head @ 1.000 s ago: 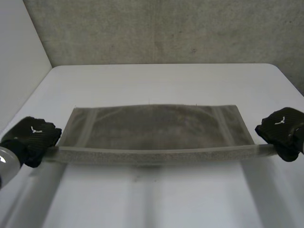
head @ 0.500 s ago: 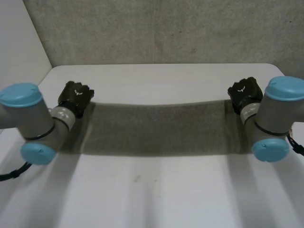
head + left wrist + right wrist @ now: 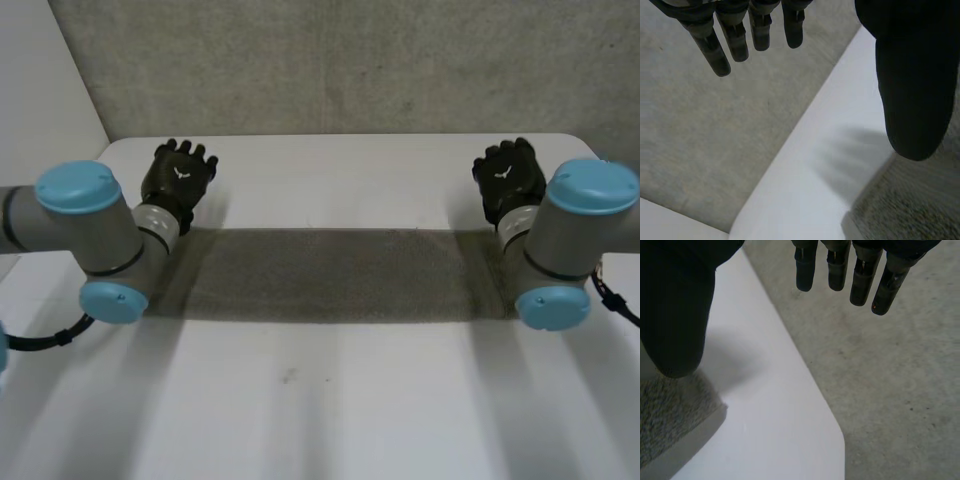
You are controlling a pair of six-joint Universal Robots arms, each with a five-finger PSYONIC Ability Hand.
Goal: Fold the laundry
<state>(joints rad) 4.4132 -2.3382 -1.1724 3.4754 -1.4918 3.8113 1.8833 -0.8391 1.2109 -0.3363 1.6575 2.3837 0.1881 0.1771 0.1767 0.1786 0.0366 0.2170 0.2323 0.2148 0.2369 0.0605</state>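
Grey cloth [image 3: 320,275] flat; left hand [image 3: 178,178], right hand [image 3: 508,178] splayed.

White table [image 3: 340,400] — folded grey towel [image 3: 330,275] flat

Towel [image 3: 330,275] grey, nubbly terry cloth, matt; table [image 3: 330,400] smooth white; back wall [image 3: 350,60] rough concrete-like

1. Head view: mounted high between and behind the arms, it looks down and forward over the white table [image 3: 330,400] toward the grey wall [image 3: 330,60], from some way off.
2. Left wrist view: close along the left hand [image 3: 910,75], facing past the table's edge.
3. Right wrist view: likewise, close along the right hand [image 3: 675,310].
4. Each wrist view shares with the head view one corner of the grey towel [image 3: 330,275] and the table's edge.
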